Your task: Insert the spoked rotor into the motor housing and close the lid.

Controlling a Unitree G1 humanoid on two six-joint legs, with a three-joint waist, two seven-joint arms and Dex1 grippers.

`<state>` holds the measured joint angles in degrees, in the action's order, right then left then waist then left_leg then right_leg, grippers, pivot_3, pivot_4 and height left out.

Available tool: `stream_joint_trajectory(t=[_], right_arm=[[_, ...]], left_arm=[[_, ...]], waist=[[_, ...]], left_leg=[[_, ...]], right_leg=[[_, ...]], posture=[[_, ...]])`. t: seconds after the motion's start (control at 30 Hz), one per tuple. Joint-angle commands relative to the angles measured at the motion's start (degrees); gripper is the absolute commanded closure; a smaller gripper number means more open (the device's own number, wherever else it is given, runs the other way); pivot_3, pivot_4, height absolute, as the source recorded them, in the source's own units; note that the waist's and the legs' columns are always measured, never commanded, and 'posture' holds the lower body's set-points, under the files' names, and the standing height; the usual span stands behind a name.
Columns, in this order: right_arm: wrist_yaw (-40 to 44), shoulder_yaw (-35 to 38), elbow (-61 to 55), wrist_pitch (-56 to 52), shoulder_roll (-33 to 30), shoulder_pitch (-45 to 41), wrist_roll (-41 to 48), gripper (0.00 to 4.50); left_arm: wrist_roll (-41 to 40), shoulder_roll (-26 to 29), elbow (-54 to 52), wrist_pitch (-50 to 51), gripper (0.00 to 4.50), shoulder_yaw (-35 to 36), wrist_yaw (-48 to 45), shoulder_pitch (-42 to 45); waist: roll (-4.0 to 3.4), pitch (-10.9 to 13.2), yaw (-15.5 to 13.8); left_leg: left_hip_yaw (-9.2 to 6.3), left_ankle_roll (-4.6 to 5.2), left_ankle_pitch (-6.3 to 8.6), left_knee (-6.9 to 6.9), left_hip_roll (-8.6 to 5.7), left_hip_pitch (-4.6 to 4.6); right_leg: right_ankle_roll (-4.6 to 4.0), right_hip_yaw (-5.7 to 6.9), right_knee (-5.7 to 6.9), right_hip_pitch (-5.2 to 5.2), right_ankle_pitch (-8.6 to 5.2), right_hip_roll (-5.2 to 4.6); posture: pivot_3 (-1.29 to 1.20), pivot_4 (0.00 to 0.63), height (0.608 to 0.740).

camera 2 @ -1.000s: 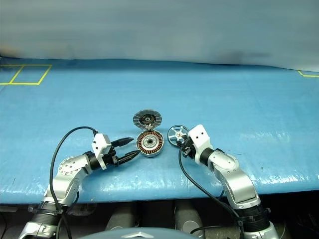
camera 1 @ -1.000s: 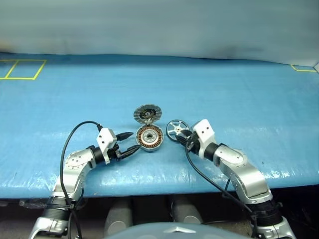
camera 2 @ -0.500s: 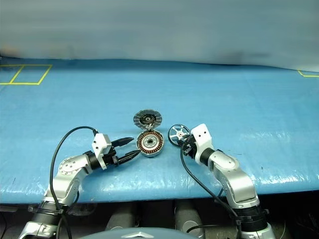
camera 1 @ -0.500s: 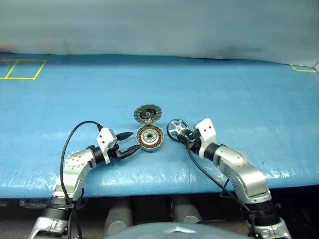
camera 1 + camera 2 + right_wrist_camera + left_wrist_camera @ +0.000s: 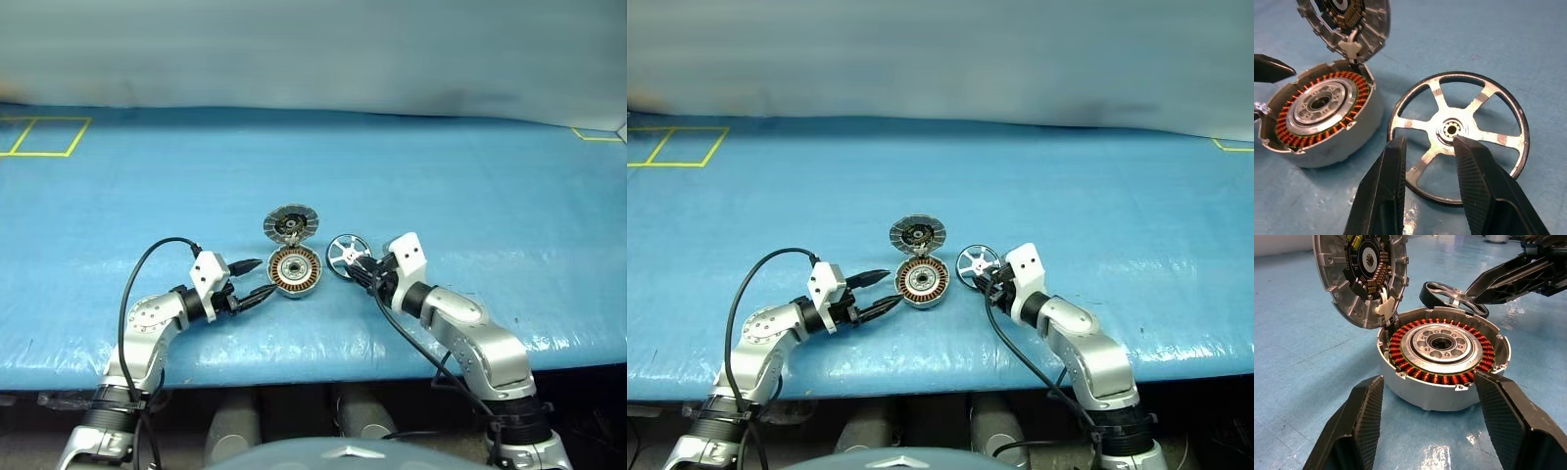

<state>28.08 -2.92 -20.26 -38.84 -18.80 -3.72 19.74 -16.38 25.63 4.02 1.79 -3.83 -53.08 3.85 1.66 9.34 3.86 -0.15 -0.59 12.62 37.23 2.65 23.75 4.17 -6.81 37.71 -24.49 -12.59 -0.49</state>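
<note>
Since the earlier frame, the right wrist had rolled and the spoked rotor (image 5: 1458,136) had tilted slightly; the left arm had not moved. On the left, the left gripper (image 5: 254,279) reached level toward the motor housing (image 5: 295,270), its 2 fingers spread wide beside it, holding nothing. The lid (image 5: 291,223) stood open behind the housing. On the right, the right gripper (image 5: 1429,155) pinched a rotor spoke, just beside the housing.

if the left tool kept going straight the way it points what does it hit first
Probably the motor housing: it sits directly ahead of the open left tool, between the lines of its two fingers.
</note>
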Motion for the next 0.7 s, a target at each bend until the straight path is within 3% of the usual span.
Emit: stream_joint_trajectory(t=[0.03, 0.2, 0.3, 0.37, 0.7], right_arm=[[0.9, 2.9, -2.9, 3.7, -0.7, -1.3, 1.4, 2.89], [1.9, 2.5, -1.1, 5.7, -4.8, -2.7, -1.4, 2.89], [2.2, 0.6, 1.1, 7.4, -8.1, -3.7, -5.3, 2.35], [3.2, -0.9, 1.9, 8.8, -9.9, -4.5, -7.1, 1.69], [10.7, -8.0, 4.2, 13.3, -16.7, -9.9, -13.8, 1.69]], left_arm=[[0.8, 0.6, -0.9, -0.2, 1.33, 0.0, 0.3, -0.2], [0.9, 0.5, -0.7, -0.3, 1.33, -0.1, 0.4, -0.1], [1.0, 0.4, -0.6, -0.4, 1.33, -0.2, 0.5, -0.1], [1.0, 0.4, -0.5, -0.4, 1.33, -0.2, 0.6, -0.1], [1.1, 0.3, -0.5, -0.6, 1.33, -0.2, 1.1, -0.4]], waist=[[0.00, 0.0, 0.0], [0.00, 0.0, 0.0], [0.00, 0.0, 0.0], [0.00, 0.0, -0.1], [0.00, 0.0, -0.1]], left_leg=[[0.00, 0.00, 0.00, 0.00, 0.00, 0.00], [0.00, 0.00, 0.00, 0.00, 0.00, 0.00], [0.00, 0.00, 0.00, -0.01, -0.01, 0.00], [0.01, 0.00, 0.00, -0.01, -0.01, 0.00], [0.01, 0.00, 0.00, 0.00, -0.01, 0.00]], right_leg=[[0.00, 0.00, -0.01, 0.00, 0.00, 0.00], [0.00, 0.00, 0.00, 0.00, 0.00, 0.00], [0.00, 0.01, -0.02, 0.00, 0.00, 0.00], [0.00, 0.00, -0.02, -0.01, 0.00, 0.00], [0.00, 0.00, -0.01, 0.00, 0.00, 0.00]], posture=[[0.00, 0.150, 0.740], [0.00, 0.150, 0.740], [0.00, 0.150, 0.740], [0.00, 0.150, 0.740], [0.00, 0.150, 0.740]])
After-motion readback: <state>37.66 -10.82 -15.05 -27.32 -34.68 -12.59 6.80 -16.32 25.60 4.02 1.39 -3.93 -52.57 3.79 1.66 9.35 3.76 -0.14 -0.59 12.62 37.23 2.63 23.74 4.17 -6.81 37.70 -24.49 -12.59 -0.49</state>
